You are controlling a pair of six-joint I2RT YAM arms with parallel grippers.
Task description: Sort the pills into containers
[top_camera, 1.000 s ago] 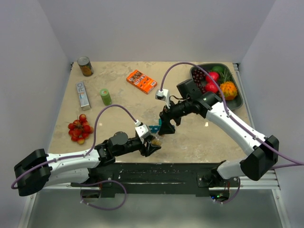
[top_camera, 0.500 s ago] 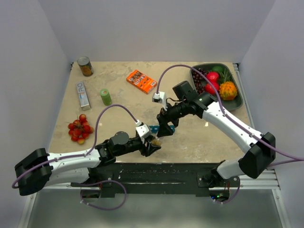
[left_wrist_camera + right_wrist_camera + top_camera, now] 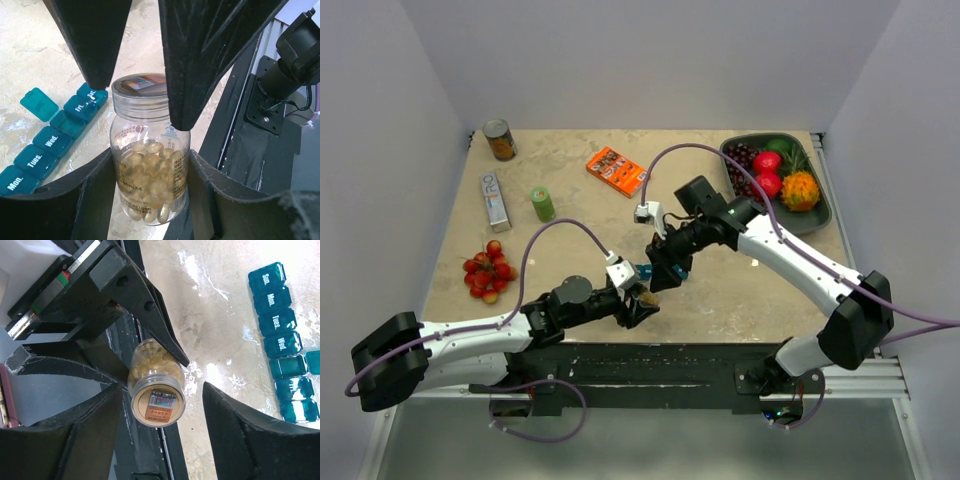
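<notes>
A clear bottle point(image 3: 150, 175) of gold capsules, with a clear lid point(image 3: 140, 90), is gripped by its body in my left gripper point(image 3: 150, 197) at the table's near edge point(image 3: 638, 305). My right gripper point(image 3: 162, 432) is open, with one finger on each side of the bottle's lid point(image 3: 159, 406). The left finger is close to the lid and the right finger stands apart. The right gripper sits just above the bottle in the top view point(image 3: 660, 275). The teal pill organizer point(image 3: 55, 145) lies beside the bottle, with one compartment lid point(image 3: 39, 103) open. It also shows in the right wrist view point(image 3: 280, 340).
A tin can point(image 3: 500, 140), a white box point(image 3: 495, 198), a green cylinder point(image 3: 542, 204) and cherry tomatoes point(image 3: 488, 272) lie at the left. An orange box point(image 3: 618, 171) is at the back middle. A dark fruit tray point(image 3: 825, 205) is at the back right. A black rail point(image 3: 240, 150) runs along the near edge.
My right arm has moved left and down, bringing its open fingers around the bottle's lid. My left gripper and the bottle have stayed put.
</notes>
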